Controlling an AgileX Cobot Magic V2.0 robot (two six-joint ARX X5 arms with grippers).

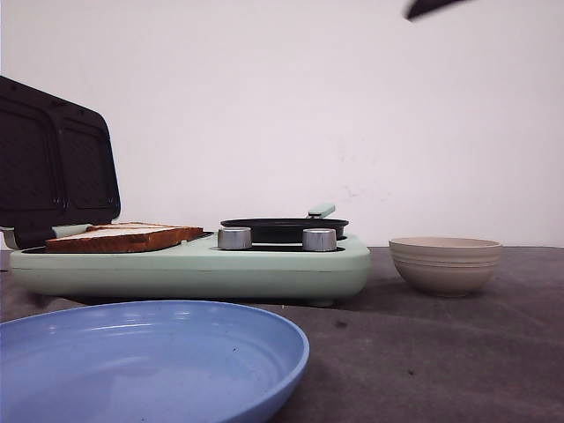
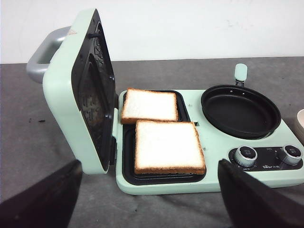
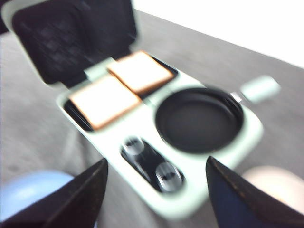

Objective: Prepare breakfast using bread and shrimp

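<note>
Two bread slices are lying in the open mint sandwich maker toward the desk's left edge. Both the left gripper and right gripper are hovering wide, empty. Shrimp are unseen; next likely means reaching into the beige bowl for them.

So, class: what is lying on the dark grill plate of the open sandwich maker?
Two bread slices lie flat, the near one in front of the far. The plate beneath them is mostly covered.

I am seeing white, brown-crusted bread, a mint-green cooker, a black pan, a blue plate, a ribbed beige bowl.
</note>
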